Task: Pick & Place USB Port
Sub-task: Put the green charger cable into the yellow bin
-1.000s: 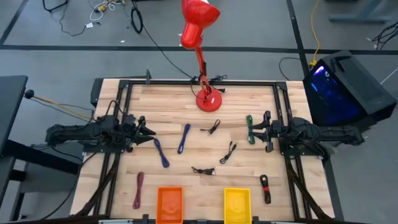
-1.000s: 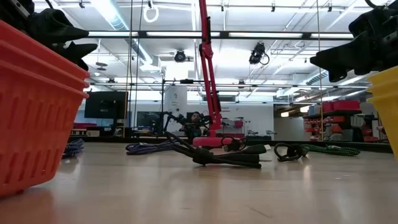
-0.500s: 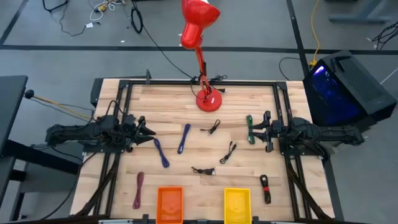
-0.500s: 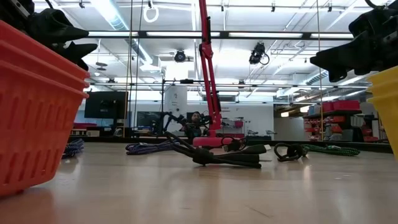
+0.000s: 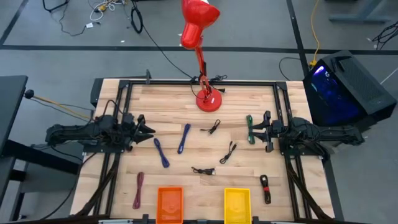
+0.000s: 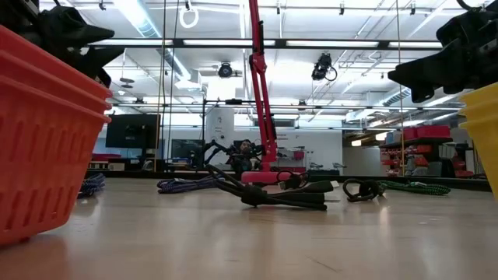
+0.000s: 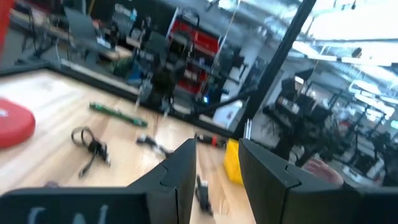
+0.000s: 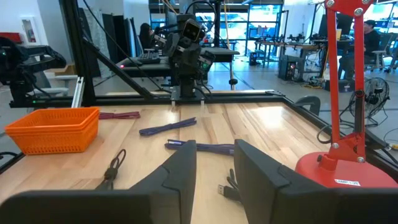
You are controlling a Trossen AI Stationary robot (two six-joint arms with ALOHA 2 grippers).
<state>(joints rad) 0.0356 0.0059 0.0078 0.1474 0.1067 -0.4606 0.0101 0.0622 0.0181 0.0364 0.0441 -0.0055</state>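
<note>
Three thin black cables lie flat mid-table: one [image 5: 212,127] near the lamp, one [image 5: 228,151] in the middle, one [image 5: 203,170] nearer the bins. My left gripper [image 5: 149,130] hovers open over the table's left part, pointing right toward two blue cables [image 5: 185,138] [image 5: 161,152]; its wrist view [image 7: 217,162] shows a black cable [image 7: 90,146] ahead. My right gripper [image 5: 255,130] hovers open over the right part, beside a green cable [image 5: 250,129]; in its wrist view [image 8: 214,162] a black cable [image 8: 114,168] lies ahead. Both hang above the tabletop in the low view [image 6: 78,39] [image 6: 443,62].
A red desk lamp's base [image 5: 208,99] stands at the far middle. An orange bin [image 5: 170,204] and a yellow bin [image 5: 236,204] sit at the near edge. A maroon cable [image 5: 138,190] lies near left, a red-and-black one [image 5: 265,188] near right. A black frame [image 5: 186,83] borders the table.
My left gripper has risen a little; the low view shows it slightly higher than before. The cables have stayed where they were.
</note>
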